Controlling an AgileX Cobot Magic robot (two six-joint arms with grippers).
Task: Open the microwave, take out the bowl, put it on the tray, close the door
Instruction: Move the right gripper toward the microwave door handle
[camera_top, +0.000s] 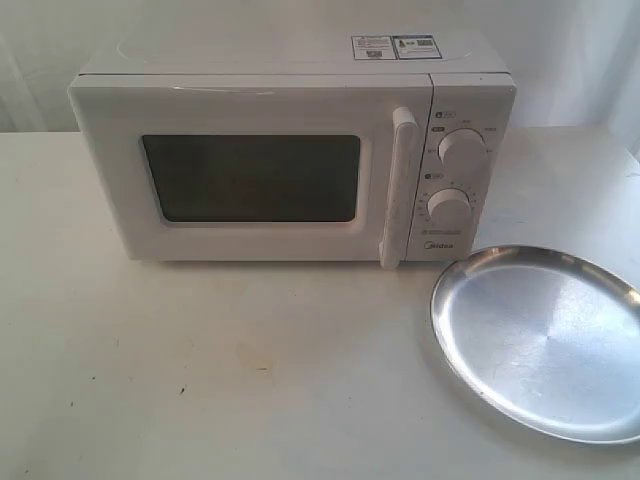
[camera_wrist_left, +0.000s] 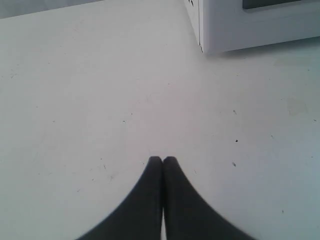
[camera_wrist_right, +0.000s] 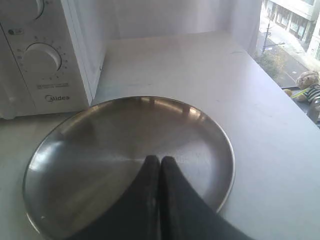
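Note:
The white microwave (camera_top: 290, 150) stands at the back of the table with its door (camera_top: 250, 180) closed and the tall white handle (camera_top: 400, 190) beside the two dials. The bowl is hidden. The silver tray (camera_top: 545, 340) lies bare to the front right of the microwave; the right wrist view shows the same tray (camera_wrist_right: 100, 145) under my right gripper (camera_wrist_right: 160, 159), which is shut with nothing in it. My left gripper (camera_wrist_left: 162, 159) is shut and holds nothing above the bare table, short of the microwave's lower corner (camera_wrist_left: 205, 47). Neither gripper shows in the exterior view.
A white table (camera_top: 200, 370) with small specks and a faint stain carries everything. White walls close in behind the microwave. Past the table's far side, the right wrist view shows a window with a small plush toy (camera_wrist_right: 307, 82).

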